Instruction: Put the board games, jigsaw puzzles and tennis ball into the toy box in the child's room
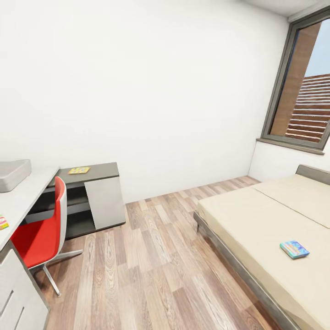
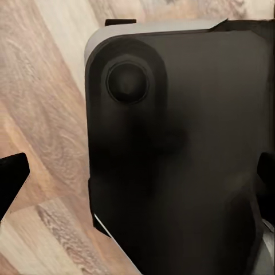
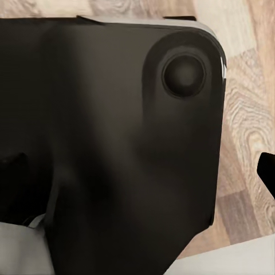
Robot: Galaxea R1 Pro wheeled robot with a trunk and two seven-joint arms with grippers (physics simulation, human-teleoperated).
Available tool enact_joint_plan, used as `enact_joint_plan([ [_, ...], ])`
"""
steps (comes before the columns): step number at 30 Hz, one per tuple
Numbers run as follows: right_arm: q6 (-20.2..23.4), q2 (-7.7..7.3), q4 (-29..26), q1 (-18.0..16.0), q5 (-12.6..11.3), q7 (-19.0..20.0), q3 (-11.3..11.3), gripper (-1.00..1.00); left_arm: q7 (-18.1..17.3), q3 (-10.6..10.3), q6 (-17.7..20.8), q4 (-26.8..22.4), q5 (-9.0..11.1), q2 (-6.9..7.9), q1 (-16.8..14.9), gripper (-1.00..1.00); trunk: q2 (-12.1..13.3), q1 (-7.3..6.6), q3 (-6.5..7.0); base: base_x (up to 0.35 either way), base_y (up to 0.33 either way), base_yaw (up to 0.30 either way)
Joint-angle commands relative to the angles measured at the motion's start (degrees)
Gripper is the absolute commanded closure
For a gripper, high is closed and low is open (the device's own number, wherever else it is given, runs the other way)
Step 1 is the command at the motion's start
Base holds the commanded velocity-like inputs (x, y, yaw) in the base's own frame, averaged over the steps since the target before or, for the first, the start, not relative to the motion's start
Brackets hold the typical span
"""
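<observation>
A blue board game (image 1: 294,249) lies flat on the beige bed (image 1: 256,215) at the right. The light grey toy box (image 1: 13,174) sits on the pale table top (image 1: 25,197) at the far left. On the lower dark part of the table rests a thin mosaic jigsaw puzzle (image 1: 79,170). A colourful flat piece (image 1: 3,222) peeks in at the left edge of the pale top; I cannot tell which toy it is. My left gripper (image 2: 137,177) and right gripper (image 3: 137,166) hang open over dark robot body and wood floor, holding nothing.
A red swivel chair (image 1: 41,233) stands tucked against the table. Wood-plank floor (image 1: 151,256) stretches between table and bed. A dark-framed window (image 1: 302,87) is at the back right above the headboard.
</observation>
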Motion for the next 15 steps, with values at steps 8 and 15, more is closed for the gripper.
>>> enact_joint_plan([
  [8, 0.3, 0.46, -6.8, -0.4, -0.2, 0.1, -0.1, -1.00, -0.2, 0.2, 1.6, -4.8, 0.2, 0.05, -0.7, -1.00, 3.2, -1.77, 1.38, 0.000, 0.000, 0.000],
  [15, 4.4, 0.43, -12.5, -1.5, -0.2, 0.0, -0.1, -1.00, -0.3, 0.1, 6.0, -7.1, 0.3, 0.21, -3.7, -1.00, 6.0, -3.30, 2.64, 0.000, 0.000, 0.000],
])
